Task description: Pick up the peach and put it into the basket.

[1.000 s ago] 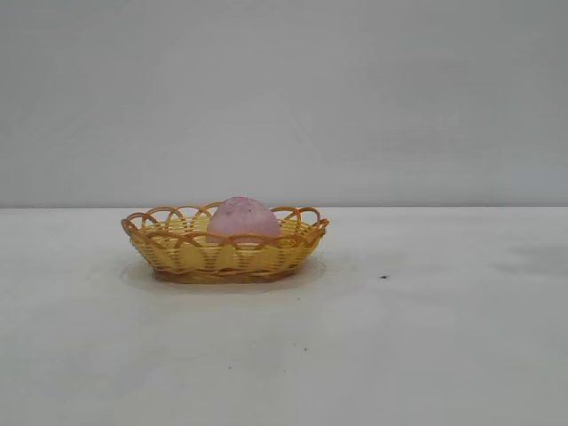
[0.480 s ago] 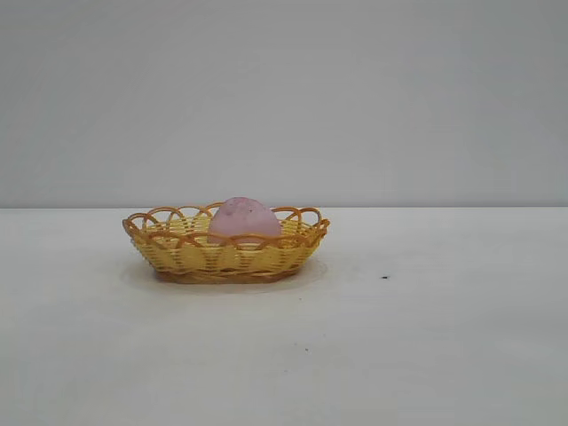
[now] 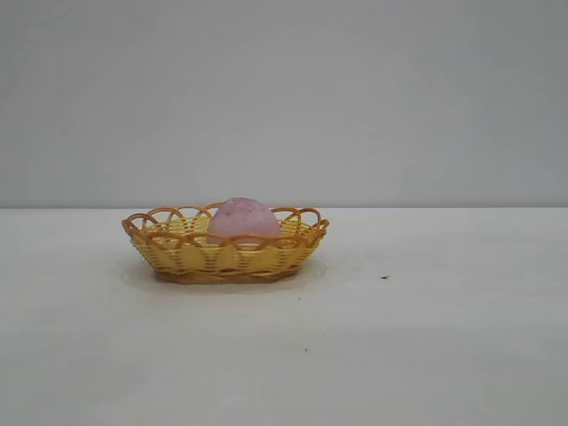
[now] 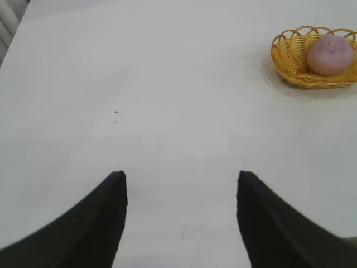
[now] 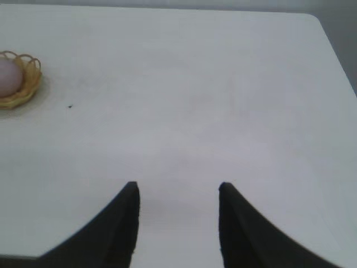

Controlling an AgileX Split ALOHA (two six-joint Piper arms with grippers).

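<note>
The dull pink peach (image 3: 243, 218) lies inside the yellow-orange wicker basket (image 3: 177, 251) on the white table, left of centre in the exterior view. No arm shows in that view. The left wrist view shows the peach (image 4: 330, 54) in the basket (image 4: 287, 61) far off from my left gripper (image 4: 181, 178), which is open and empty over bare table. The right wrist view shows the basket (image 5: 30, 75) with the peach (image 5: 8, 78) far off from my right gripper (image 5: 178, 187), also open and empty.
A small dark speck (image 3: 383, 277) lies on the table right of the basket. The table's far edge and rounded corner (image 5: 312, 17) show in the right wrist view. A plain grey wall stands behind the table.
A faint shadow on the table at the right has faded away. The basket and peach have not moved.
</note>
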